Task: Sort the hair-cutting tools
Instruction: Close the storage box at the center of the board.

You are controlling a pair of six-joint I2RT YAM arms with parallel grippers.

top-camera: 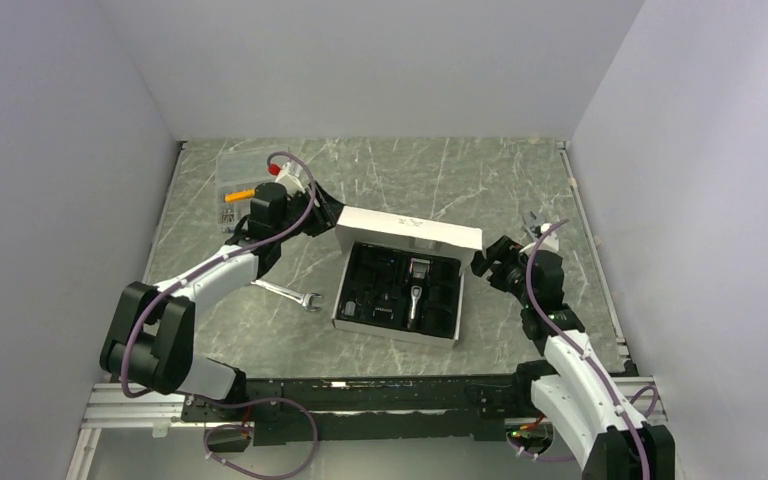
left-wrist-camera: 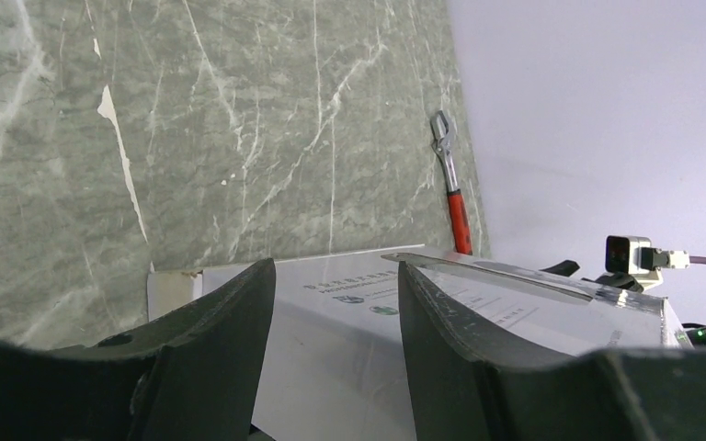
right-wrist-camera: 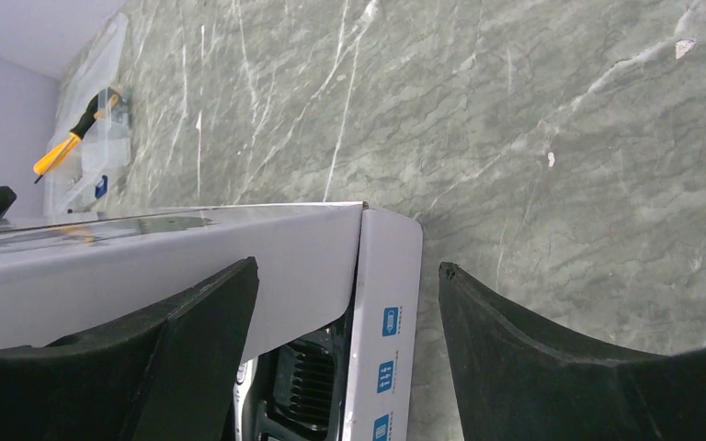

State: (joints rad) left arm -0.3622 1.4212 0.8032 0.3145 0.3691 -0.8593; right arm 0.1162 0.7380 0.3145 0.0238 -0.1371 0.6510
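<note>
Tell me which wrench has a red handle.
The adjustable wrench lying by the wall; the open-end wrench left of the box is all silver.

Right gripper with its jaws spread wide, and the corner of the white box sits right in the gap. Just inside the end wall with the blue icons, a ribbed black comb attachment peeks out. Far left on the green marble table, a clear case holds an orange-handled screwdriver
</note>
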